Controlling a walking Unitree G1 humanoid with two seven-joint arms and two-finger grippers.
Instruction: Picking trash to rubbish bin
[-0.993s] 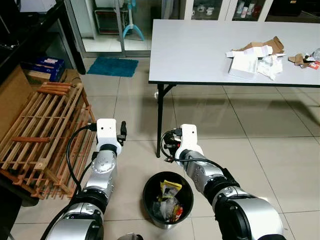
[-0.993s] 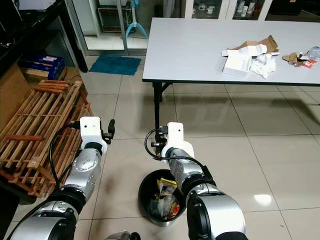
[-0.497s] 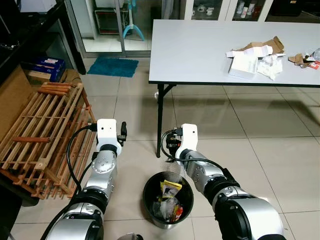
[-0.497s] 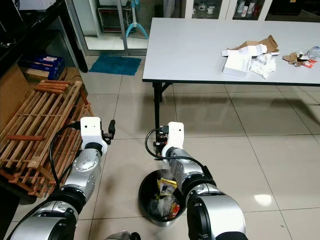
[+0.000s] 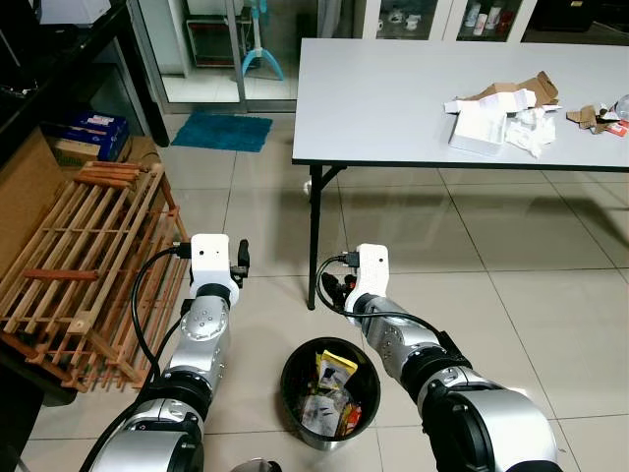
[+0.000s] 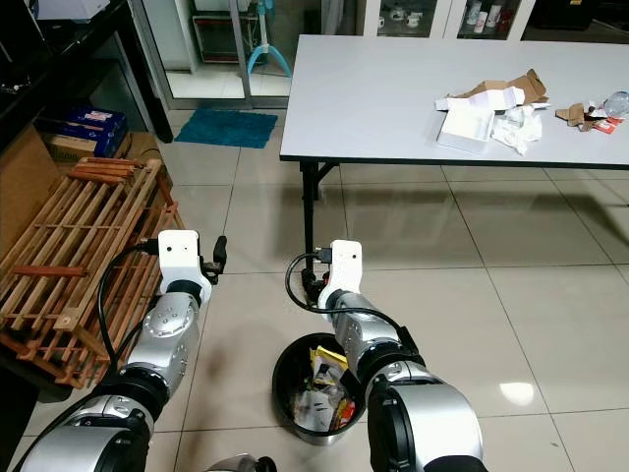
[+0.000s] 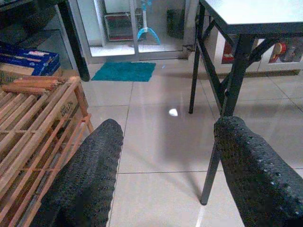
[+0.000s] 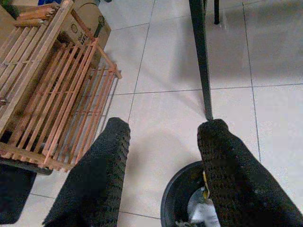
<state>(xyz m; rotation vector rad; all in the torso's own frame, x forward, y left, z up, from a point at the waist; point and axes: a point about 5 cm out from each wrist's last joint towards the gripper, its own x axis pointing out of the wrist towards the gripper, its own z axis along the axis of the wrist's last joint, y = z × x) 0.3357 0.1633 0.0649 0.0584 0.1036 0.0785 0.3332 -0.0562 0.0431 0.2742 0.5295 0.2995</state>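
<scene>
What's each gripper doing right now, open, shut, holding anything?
Left gripper: open, empty, raised over the floor.
Right gripper: open, empty, above the rubbish bin.

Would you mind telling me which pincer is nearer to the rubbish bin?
The right pincer, open just above the rubbish bin at its far rim. The left pincer is open too, farther off to the bin's left.

Pale scrap falling by R gripper (image 8: 161, 175) 0.5 s ago now lies in bin (image 5: 295, 366), lower centre.

Bare tiles around bin (image 5: 329, 393); table leg (image 5: 314, 236) ahead, wooden rack (image 5: 88, 265) at left.
</scene>
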